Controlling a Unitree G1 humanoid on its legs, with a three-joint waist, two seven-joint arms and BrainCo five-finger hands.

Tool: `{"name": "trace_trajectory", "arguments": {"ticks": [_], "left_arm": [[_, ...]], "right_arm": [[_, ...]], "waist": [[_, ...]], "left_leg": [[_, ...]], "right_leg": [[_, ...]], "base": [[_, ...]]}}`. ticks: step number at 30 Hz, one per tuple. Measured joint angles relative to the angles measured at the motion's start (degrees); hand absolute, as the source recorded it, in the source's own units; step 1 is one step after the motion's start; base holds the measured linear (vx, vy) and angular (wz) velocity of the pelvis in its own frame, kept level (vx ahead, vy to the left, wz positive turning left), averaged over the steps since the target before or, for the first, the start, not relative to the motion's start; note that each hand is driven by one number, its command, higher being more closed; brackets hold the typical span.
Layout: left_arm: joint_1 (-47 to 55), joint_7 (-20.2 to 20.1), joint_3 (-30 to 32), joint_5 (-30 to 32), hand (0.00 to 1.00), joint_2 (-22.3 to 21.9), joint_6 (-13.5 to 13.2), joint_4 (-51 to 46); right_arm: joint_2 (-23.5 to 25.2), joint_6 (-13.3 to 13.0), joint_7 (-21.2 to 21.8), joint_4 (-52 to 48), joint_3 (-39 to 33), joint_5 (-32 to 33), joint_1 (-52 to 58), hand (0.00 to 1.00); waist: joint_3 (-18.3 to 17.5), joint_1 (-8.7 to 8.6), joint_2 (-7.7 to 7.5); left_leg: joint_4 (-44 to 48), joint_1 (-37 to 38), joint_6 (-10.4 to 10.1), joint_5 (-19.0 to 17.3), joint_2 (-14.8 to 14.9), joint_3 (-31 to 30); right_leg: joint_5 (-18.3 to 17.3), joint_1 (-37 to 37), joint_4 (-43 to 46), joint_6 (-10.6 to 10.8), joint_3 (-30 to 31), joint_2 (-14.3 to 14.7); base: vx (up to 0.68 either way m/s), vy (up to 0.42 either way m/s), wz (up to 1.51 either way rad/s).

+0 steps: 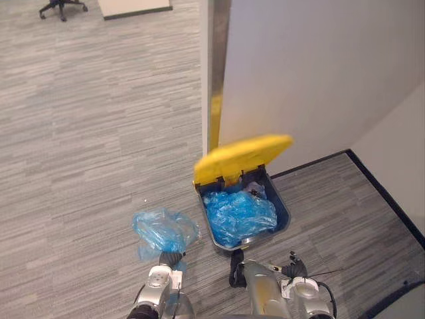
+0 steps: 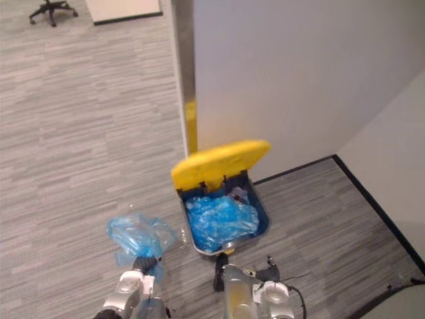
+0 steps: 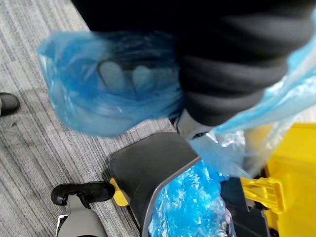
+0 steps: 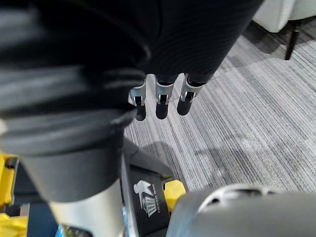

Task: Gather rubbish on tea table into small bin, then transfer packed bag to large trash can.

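The bag [image 1: 163, 229] hangs from the left hand [image 1: 170, 260], off the carpet, just left of the can [image 1: 283, 211] and about level with its near left corner. In the left wrist view the blue film is bunched round that hand. Its fingers [image 3: 114, 76] show dimly through the film, curled into the plastic, which I read as a closed hold on the bag. Some film trails toward the can's mouth, but the bulk of the bag is outside the rim, not over it.

The can's lid [image 1: 242, 158] is raised on the far side, so the mouth is open upward and toward the robot. A blue liner [image 1: 239, 214] fills the inside. The can's long axis runs from the robot toward the wall [image 1: 312, 73] behind it.

The coming move turns on one relation: the mouth lies to the right of the carried bag and slightly beyond it. The left hand would need to take the bag rightward across the can's left rim, under the lid's edge, before letting go. The bag is slack and wide, so a fold could catch on the rim or drape outside.

The right hand [image 4: 162, 101] hangs at the can's near right, fingers straight and loose, holding nothing. It is farther from the bag than the left hand.
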Motion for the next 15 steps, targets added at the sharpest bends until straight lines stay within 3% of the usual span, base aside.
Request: {"name": "trace_trajectory", "arguments": {"ticks": [6, 9, 14, 15], "left_arm": [[-1.7, -0.3, -0.1, 0.6, 1.00, 0.0, -0.3, -0.1], [-2.8, -0.3, -0.2, 1.0, 1.00, 0.7, -1.1, -0.6], [-4.5, 0.0, -3.0, -0.9, 1.00, 3.6, -1.2, -6.3], [-4.6, 0.0, -3.3, -1.7, 1.00, 4.5, -1.5, -8.5]], "right_arm": [[0.1, 0.1, 1.0, 0.1, 9.1, -2.1, -4.3, 0.00], [-0.5, 0.1, 0.9, -1.0, 10.2, -2.0, -10.0, 0.00], [-6.5, -0.5, 0.0, -6.1, 11.0, 0.8, -19.7, 0.00], [-8.5, -0.5, -0.4, -6.3, 11.0, 1.6, -22.4, 0.00]], "waist": [[-1.7, 0.21, -0.33], [-1.9, 0.45, -0.63], [-1.4, 1.57, -0.74], [-1.3, 1.70, -0.83]], "left_leg": [[-3.2, -3.8, -1.2, 4.6, -0.5, -1.9], [-4.5, -6.2, -1.9, 6.3, -0.7, -2.9], [-2.5, -12.7, -1.1, 7.6, 0.1, -4.6], [-1.8, -13.9, -1.0, 7.6, 0.6, -4.7]], "right_leg": [[-0.2, -2.3, -1.5, 0.0, -0.3, -1.2], [0.4, -4.1, -2.3, -0.9, -1.0, -1.6], [4.4, -6.2, -6.6, -1.1, -2.8, -0.9], [5.3, -6.2, -7.4, 0.1, -3.2, -0.5]], "base": [[0.11, -0.010, 0.32], [0.00, -0.056, 0.23], [-0.10, -0.074, 0.19], [-0.16, -0.068, 0.23]]}}
